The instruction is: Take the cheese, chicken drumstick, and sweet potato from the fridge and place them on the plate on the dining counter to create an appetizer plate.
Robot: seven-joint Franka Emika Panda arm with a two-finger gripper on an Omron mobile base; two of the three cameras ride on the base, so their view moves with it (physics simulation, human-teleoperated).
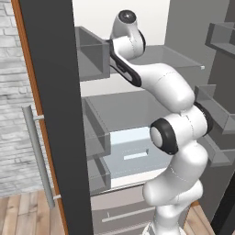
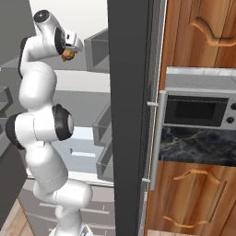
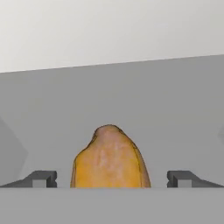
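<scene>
Hand view: chicken drumstick (image 3: 110,158) between spread fingers, on fridge shelf (image 3: 131,100)

no readable text, labels or numbers in any view.

Between my 2 fingertips (image 3: 41,178) sits the chicken drumstick (image 3: 110,159), a golden-brown lump on the grey fridge shelf (image 3: 131,96); both tips stand apart from it, untouching.
</scene>
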